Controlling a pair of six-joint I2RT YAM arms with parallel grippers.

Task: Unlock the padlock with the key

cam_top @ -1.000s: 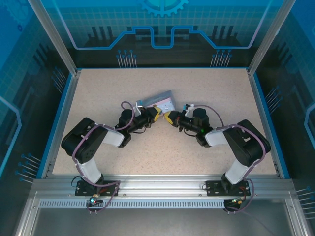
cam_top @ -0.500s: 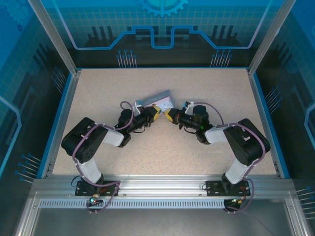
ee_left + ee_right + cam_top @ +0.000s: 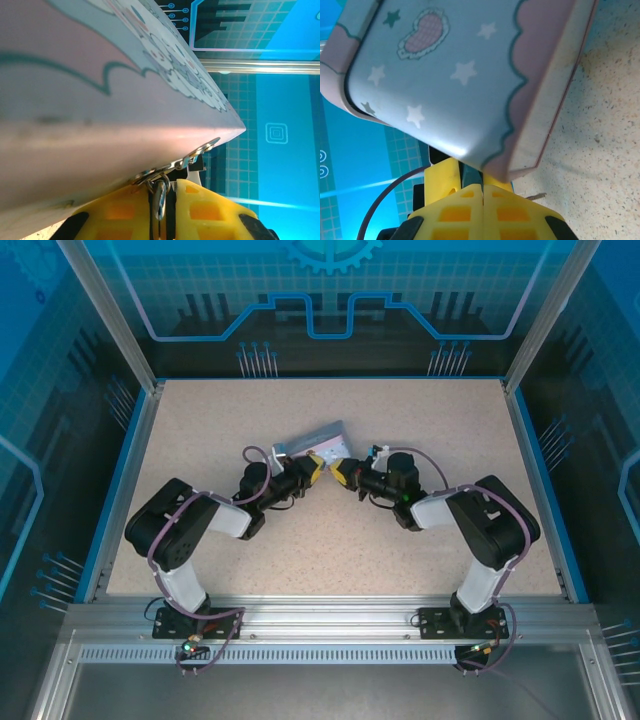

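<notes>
Padlock pinched in my left claw at the tin edge, right claw closed on what looks like the key: insertion step, next needs fine keyhole alignment.

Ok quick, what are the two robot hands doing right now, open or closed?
Left gripper: fingers closed on the small padlock hanging from the tin.
Right gripper: fingers shut tight; can't tell if they hold anything.
</notes>
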